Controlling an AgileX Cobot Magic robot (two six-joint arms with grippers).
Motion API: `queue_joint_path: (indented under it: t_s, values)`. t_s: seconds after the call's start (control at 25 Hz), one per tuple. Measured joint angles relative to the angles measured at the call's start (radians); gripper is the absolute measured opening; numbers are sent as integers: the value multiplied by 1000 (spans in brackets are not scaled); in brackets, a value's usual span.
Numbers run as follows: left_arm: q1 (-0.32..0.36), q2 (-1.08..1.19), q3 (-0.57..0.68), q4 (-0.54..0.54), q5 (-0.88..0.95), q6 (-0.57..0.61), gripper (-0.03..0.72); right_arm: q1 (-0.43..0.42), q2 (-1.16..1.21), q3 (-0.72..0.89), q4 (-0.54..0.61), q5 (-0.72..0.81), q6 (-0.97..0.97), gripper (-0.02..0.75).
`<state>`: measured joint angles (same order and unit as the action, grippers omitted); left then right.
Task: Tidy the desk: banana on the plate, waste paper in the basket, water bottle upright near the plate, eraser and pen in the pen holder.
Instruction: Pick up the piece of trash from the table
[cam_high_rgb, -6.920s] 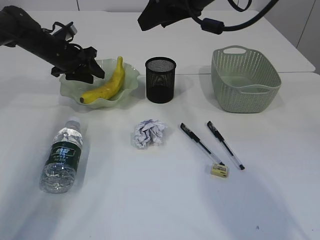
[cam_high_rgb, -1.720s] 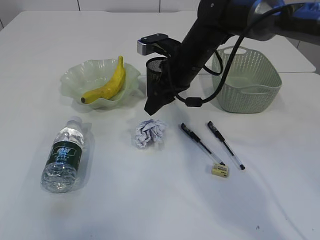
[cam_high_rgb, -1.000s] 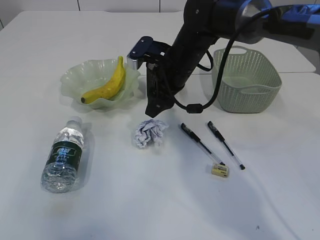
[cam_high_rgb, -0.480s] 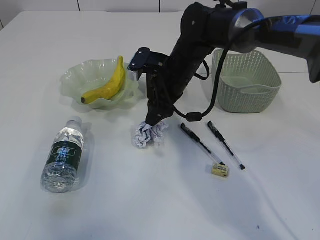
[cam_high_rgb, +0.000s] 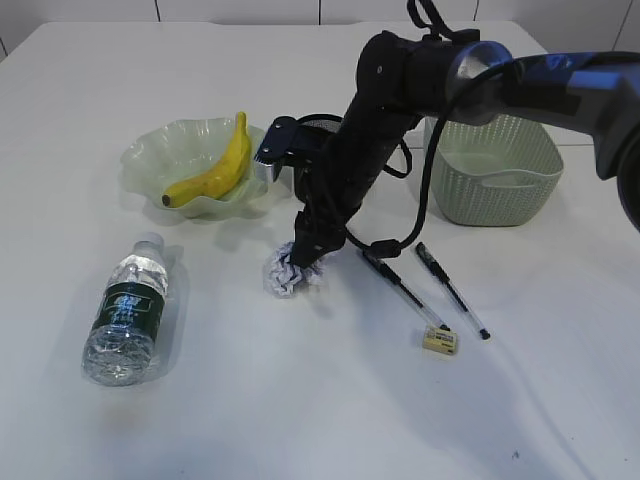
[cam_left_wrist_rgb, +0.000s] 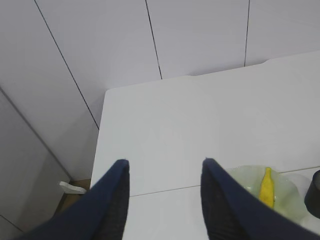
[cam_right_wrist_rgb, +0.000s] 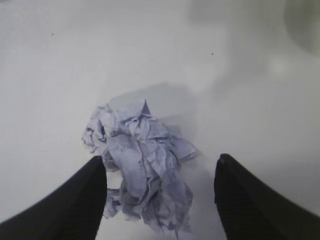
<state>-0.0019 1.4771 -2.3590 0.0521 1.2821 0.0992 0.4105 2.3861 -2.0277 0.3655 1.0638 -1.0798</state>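
Right gripper (cam_right_wrist_rgb: 159, 187): lowered over the waste paper (cam_right_wrist_rgb: 141, 167), jaws spread wide, one finger on either side of the crumpled ball; no squeeze visible.
Waste paper: crumpled white ball on the white table (cam_high_rgb: 320, 420), in front of the pen holder (cam_high_rgb: 318, 124) and partly hidden in the exterior view by the right arm's dark wrist.
Pen holder: black mesh cup, mostly screened by the right arm, between the plate (cam_high_rgb: 155, 150) and the basket (cam_high_rgb: 490, 165).
Banana (cam_high_rgb: 215, 170): lying in the pale green wavy plate, left of the pen holder.
Basket: green woven tub, right of the pen holder, behind the arm's cable.
Pens (cam_high_rgb: 400, 285): two black pens side by side, in front and right of the pen holder, near the paper.
Eraser (cam_high_rgb: 440, 340): small yellow block at the near tips of the pens.
Water bottle (cam_high_rgb: 125, 315): lying on its side, well left and in front of the pen holder.
Left gripper (cam_left_wrist_rgb: 165, 172): raised far from the pen holder, jaws parted, nothing between them.
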Motion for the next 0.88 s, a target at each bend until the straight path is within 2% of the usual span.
queue_joint_path:
  t_s: [0.76, 0.88]
  values:
    - [0, 12, 0, -2, 0, 0, 330, 0, 44, -1, 38, -23, -22, 503]
    - [0, 12, 0, -2, 0, 0, 330, 0, 44, -1, 39, -25, -22, 473]
